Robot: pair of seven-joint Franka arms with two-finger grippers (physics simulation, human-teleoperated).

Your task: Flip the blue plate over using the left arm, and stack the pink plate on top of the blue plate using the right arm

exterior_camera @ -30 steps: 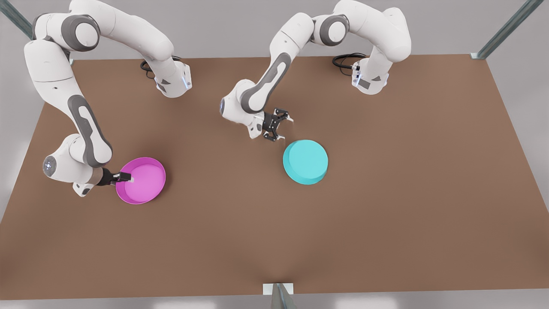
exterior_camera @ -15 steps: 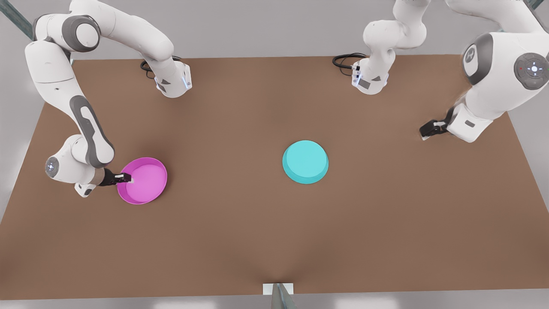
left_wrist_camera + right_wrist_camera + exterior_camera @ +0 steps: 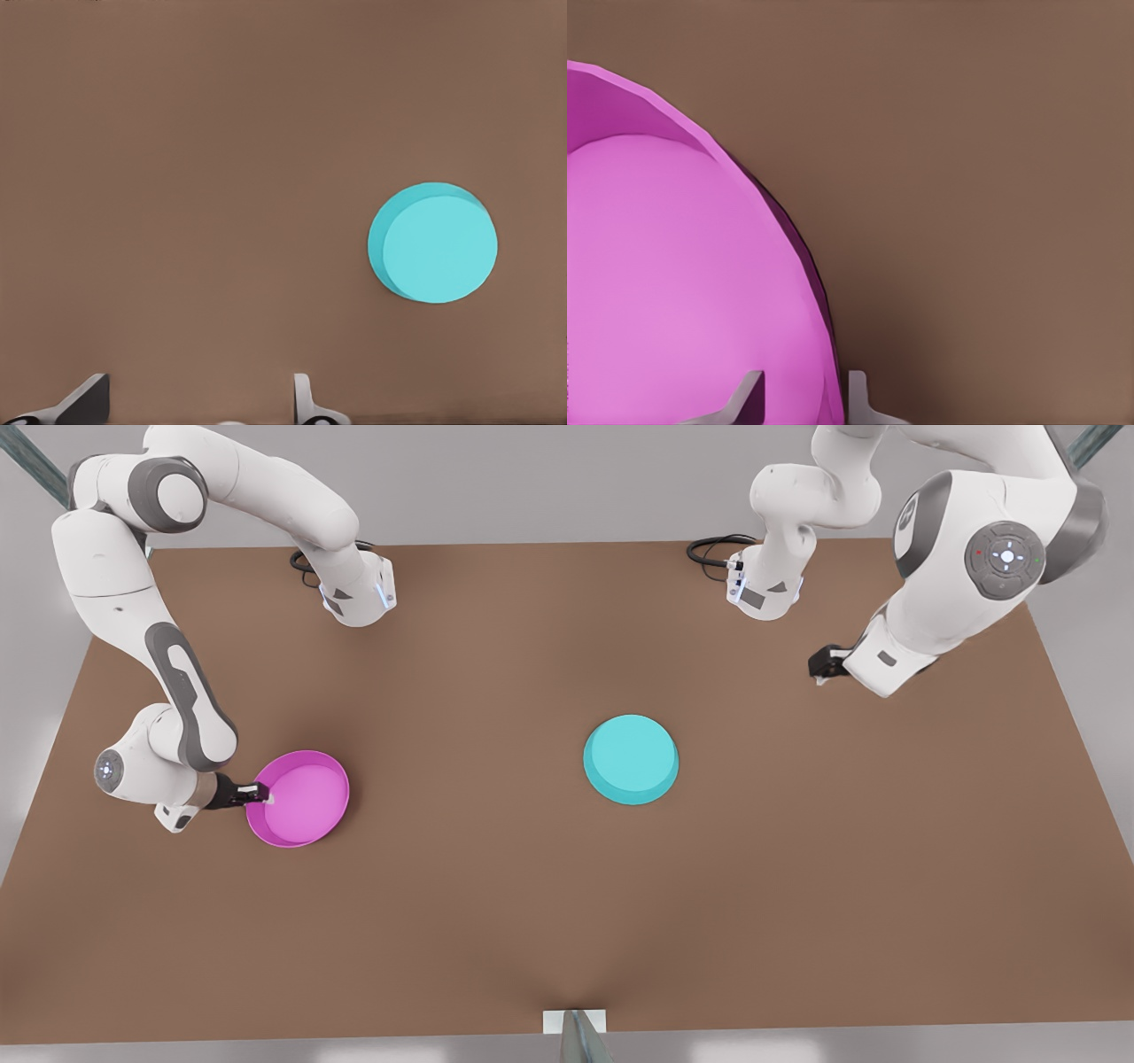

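The blue plate [image 3: 631, 759] lies upside down, flat base up, in the middle of the brown table; in the left wrist view the blue plate [image 3: 434, 243] is well away from the camera. My left gripper [image 3: 824, 662] hangs high at the front view's right, far from it, with open fingers [image 3: 306, 403]. At the front view's left the pink plate [image 3: 306, 802] faces hollow side up. My right gripper [image 3: 261, 791] is partly open around its near rim. In the right wrist view one finger is inside the pink plate [image 3: 673, 266] and one outside, at my right gripper [image 3: 802, 394].
Both arm bases [image 3: 359, 593] [image 3: 762, 589] stand at the table's back edge with black cables beside them. A metal post [image 3: 576, 1032] rises at the middle of the front edge. Bare brown table [image 3: 461, 886] stretches between the plates and toward the front.
My left gripper left the blue plate's side and swung up to the far right, then drew slightly back. The blue plate stays put. The pink plate slid a little right with my right gripper.
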